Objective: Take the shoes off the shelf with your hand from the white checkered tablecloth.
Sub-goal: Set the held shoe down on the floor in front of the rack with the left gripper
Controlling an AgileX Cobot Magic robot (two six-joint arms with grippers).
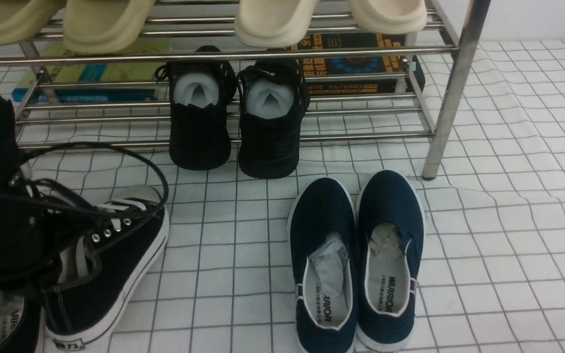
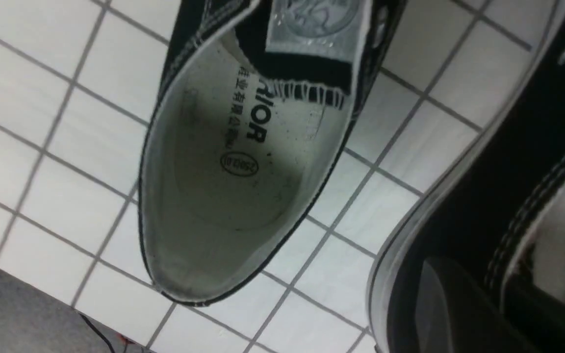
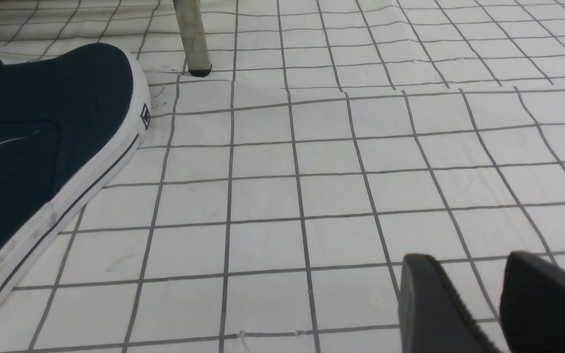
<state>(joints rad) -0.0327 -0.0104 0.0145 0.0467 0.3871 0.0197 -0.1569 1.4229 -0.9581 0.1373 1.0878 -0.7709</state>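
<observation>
1. The left hand (image 1: 22, 250) was clenched on the side wall of one of the two shoes (image 1: 111, 264). Both black lace-up sneakers lay directly beneath the hand on the tablecloth (image 1: 508, 235), off the shelf (image 1: 451, 88).
2. The left wrist view looked most closely into the second sneaker, just beside the gripped one. It showed a pale insole with printed lettering.
3. Ahead of the hand and to its right, the shelf's lower tier carried two black knit shoes (image 1: 233, 122). Each held white stuffing, and their heels overhung the front bar.
4. Farther from the hand, the upper tier carried four pale slippers (image 1: 272, 19), two beige and two cream.
5. To the hand's right, two navy slip-ons (image 1: 356, 264) lay side by side on the cloth before the shelf. Crumpled paper filled the one nearer the hand.
6. Beyond the shelf bars were two flat printed items, one green-blue (image 1: 91, 73) and one dark (image 1: 356, 63). Whether they were books or boxes could not be told.
7. Only the right wrist view showed the right gripper (image 3: 481, 304), well apart from the hand. Its fingers were parted above the cloth, with one slip-on and a shelf leg (image 3: 192, 39) beyond it.
</observation>
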